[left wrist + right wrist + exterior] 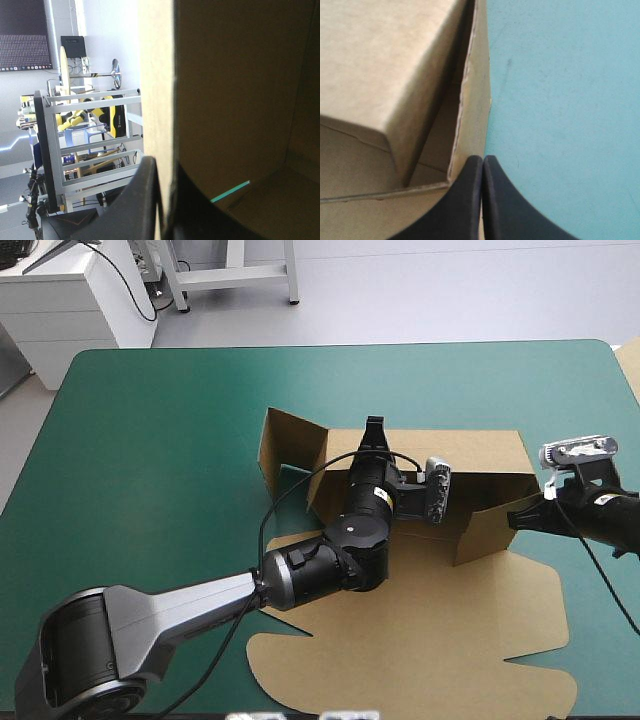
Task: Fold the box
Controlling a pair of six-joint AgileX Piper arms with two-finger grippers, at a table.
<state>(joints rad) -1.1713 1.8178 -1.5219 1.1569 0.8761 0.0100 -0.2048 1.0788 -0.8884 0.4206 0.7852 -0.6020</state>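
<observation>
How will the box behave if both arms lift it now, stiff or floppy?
Probably floppy: the box is one thin cut sheet, lid panel flat, walls only partly raised. The walls would likely fall open if released, since the left fingers and right fingers pinch them upright. Likely light enough to slide on the teal-green cover.

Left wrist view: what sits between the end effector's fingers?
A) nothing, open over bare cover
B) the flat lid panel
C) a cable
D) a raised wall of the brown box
D: an upright wall of the box runs edge-on into the left end effector, with one black finger on each side of it; the high view puts that end effector at the box's near top edge.
</observation>
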